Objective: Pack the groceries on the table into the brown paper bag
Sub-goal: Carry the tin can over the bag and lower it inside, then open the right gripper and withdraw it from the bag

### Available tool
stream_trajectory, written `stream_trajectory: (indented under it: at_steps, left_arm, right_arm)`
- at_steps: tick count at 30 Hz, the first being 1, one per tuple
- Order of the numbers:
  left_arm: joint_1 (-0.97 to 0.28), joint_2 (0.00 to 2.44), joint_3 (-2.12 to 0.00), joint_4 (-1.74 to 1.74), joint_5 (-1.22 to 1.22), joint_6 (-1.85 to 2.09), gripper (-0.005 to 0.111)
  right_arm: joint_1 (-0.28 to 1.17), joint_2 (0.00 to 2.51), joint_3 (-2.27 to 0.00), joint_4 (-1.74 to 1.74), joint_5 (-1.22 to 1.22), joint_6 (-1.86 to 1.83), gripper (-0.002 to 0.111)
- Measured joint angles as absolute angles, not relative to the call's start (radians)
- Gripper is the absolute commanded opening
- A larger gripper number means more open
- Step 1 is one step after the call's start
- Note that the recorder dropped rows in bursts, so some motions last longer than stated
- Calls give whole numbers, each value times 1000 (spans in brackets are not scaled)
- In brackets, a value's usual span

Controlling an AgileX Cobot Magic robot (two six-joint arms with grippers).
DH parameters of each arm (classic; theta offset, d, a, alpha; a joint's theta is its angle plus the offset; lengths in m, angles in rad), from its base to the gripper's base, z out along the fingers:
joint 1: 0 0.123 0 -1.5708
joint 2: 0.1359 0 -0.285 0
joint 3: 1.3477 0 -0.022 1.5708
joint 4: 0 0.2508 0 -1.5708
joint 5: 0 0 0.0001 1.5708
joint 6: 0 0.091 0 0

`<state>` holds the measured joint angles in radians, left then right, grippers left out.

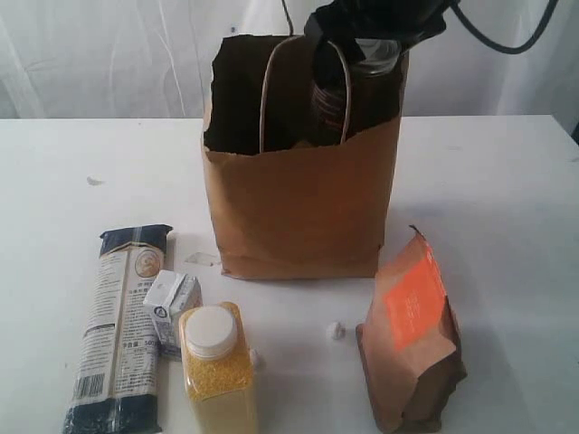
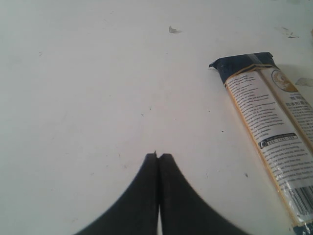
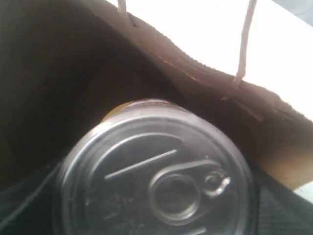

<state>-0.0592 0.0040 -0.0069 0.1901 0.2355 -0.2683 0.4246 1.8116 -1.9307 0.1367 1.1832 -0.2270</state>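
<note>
Exterior view, brown paper bag (image 1: pixel 303 208): upright at 12 o'clock on the desk (image 1: pixel 507 199), mouth open for loading. Silver-topped tin (image 3: pixel 156 181): pinched by the right hand (image 1: pixel 373 38) at the bag's mouth, lid up, judged ready for level lowering. Left hand (image 2: pixel 157 156): pressed together, empty, held over bare desk. Pasta packet (image 1: pixel 118 334), white carton (image 1: pixel 172 307), yellow-grain jar (image 1: pixel 217 371) at 7 o'clock, brown pouch (image 1: pixel 412 334) at 5 o'clock, all unpacked.

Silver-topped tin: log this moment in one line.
right gripper: holds silver-topped metal tin at brown paper bag mouth | left gripper: shut, empty, over white table
</note>
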Motion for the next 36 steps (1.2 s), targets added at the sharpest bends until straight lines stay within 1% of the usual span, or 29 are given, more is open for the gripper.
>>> stream_trajectory:
  at_steps: [2, 3, 7, 9, 22, 36]
  left_arm:
    - [-59, 4, -7, 190, 235, -268, 0]
    - [-59, 4, -7, 190, 235, -268, 0]
    - [-59, 4, -7, 190, 235, -268, 0]
    - [-59, 4, -7, 190, 235, -268, 0]
    - [-59, 4, -7, 190, 235, -268, 0]
    - [-59, 4, -7, 190, 235, -268, 0]
  right_arm:
    - [425, 1812, -1931, 137, 1183, -229, 37]
    - [425, 1812, -1931, 137, 1183, -232, 42]
    - [425, 1812, -1931, 137, 1192, -256, 73]
    - [425, 1812, -1931, 139, 1194, -271, 82]
    - [425, 1768, -1941, 181, 1172, -324, 82]
    - [425, 1724, -1939, 181, 1221, -341, 82]
